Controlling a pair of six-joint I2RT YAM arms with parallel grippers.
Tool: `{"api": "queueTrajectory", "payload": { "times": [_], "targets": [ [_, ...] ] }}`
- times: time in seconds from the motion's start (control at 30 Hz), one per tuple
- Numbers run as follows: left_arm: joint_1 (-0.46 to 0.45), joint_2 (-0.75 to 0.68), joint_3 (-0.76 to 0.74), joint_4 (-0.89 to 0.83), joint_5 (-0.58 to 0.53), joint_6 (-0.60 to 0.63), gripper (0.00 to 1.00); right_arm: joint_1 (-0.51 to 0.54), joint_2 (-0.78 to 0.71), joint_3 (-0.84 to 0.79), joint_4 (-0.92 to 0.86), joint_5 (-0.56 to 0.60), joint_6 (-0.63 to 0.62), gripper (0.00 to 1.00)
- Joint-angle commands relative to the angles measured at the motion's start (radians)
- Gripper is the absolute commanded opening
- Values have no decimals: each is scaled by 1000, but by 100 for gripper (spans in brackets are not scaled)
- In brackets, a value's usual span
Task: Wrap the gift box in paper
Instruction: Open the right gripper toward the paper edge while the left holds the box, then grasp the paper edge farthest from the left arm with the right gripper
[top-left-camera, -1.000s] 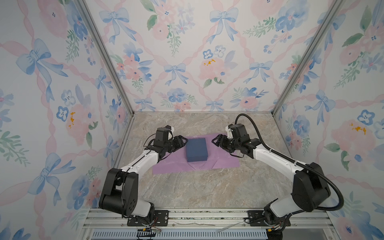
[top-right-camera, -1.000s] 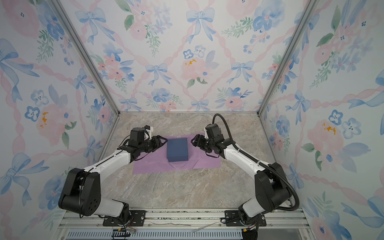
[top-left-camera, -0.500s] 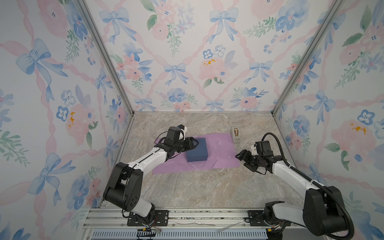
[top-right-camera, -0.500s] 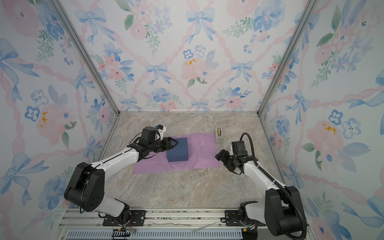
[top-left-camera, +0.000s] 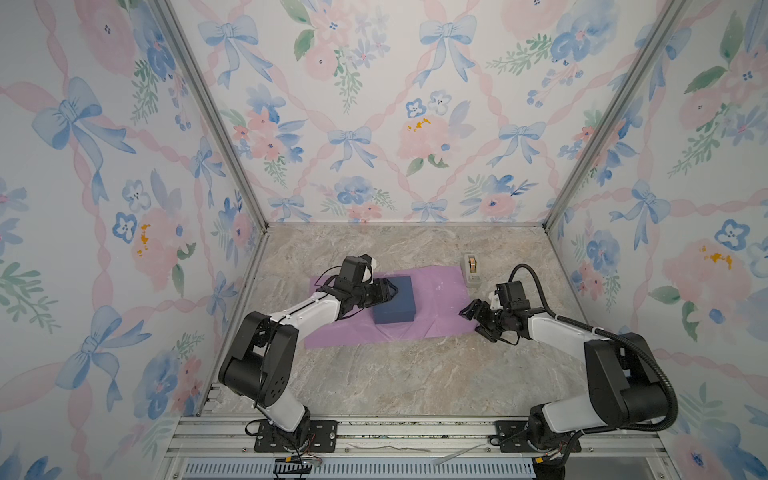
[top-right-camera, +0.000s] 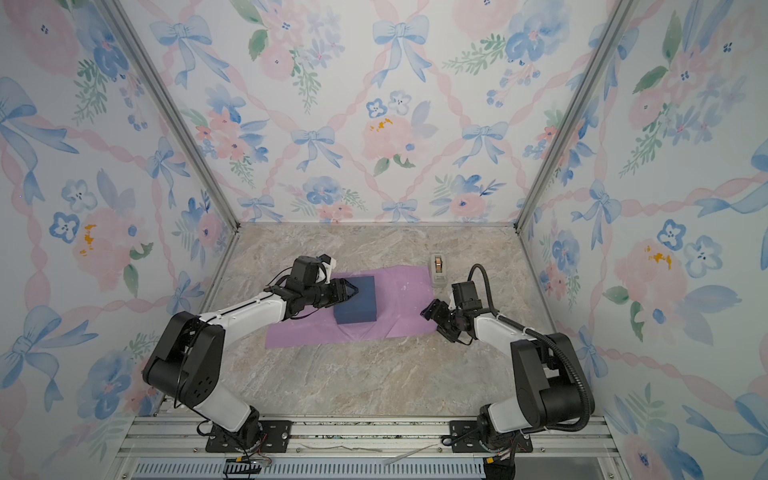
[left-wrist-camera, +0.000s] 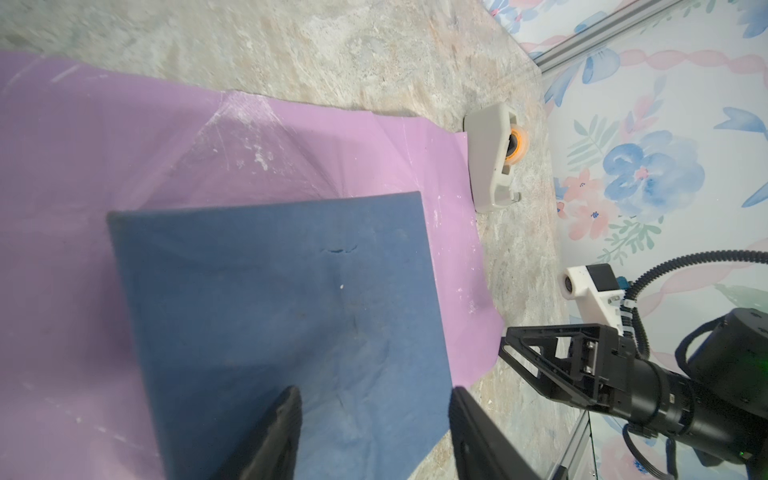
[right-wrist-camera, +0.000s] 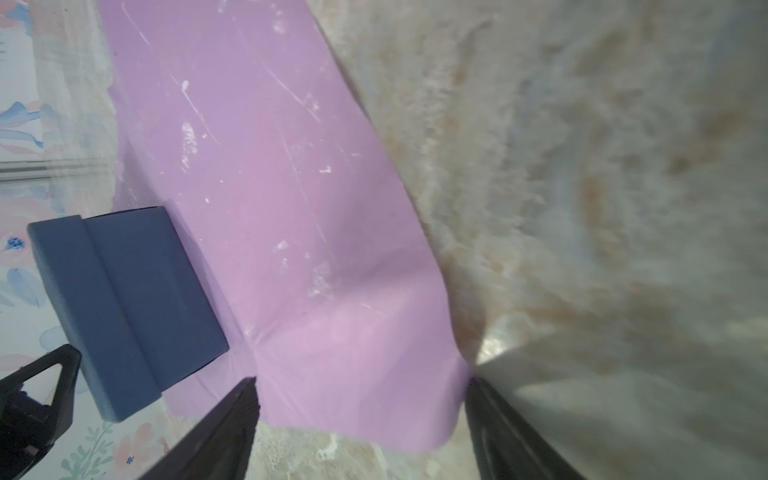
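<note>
Gift box atop lilac paper

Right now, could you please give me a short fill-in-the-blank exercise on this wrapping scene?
1. The flat dark navy-blue gift box lies ____ the large lilac-purple sheet of paper.
2. Over the box, the left gripper has its jaws ____.
3. The right gripper, open near the paper's corner, grips ____.
Missing words: on; open; nothing.
</note>
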Motion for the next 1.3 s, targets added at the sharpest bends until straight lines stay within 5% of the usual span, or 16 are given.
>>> {"api": "queueTrajectory", "payload": {
  "times": [0.0,0.3,0.43,0.83,1.27],
  "targets": [
    [-5,23,-7,-4,-18,12,59,27,86,-21,147,-39,32,80],
    [-2,32,-5,5,-21,5,58,27,211,-17,584,-129,55,81],
    [-1,34,-4,5,-24,2,58,8,253,11,645,-144,46,80],
    [5,43,-6,5,-44,-5,58,-55,260,150,334,-211,-180,76],
    [6,43,0,6,-51,-9,57,-105,240,225,101,-241,-339,42]
  ]
}}
